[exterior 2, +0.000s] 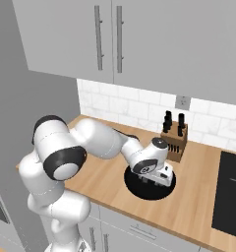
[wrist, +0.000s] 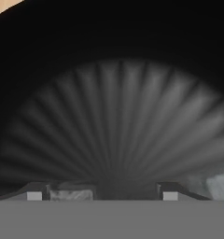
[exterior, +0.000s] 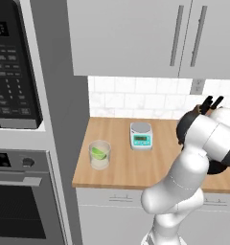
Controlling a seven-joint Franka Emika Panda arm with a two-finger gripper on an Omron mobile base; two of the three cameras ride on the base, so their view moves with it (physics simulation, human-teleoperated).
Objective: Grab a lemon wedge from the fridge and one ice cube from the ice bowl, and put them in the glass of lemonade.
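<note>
On the left of the worktop (exterior: 131, 167), the lemon wedge (exterior: 97, 153) already sits in the glass of lemonade (exterior: 99, 155). Further right, the tool (exterior 2: 157, 179) hangs low inside the dark ice bowl (exterior 2: 139, 189) with its jaws spread wide. If they close off-centre, they could miss the ice or scrape and shove the bowl.

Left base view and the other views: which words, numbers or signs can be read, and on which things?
None can be read for certain.
Microwave: clock digits and button labels, too blurred.
Kitchen scale: green display, no clear digits.
Oven: small panel display, too blurred.
</note>
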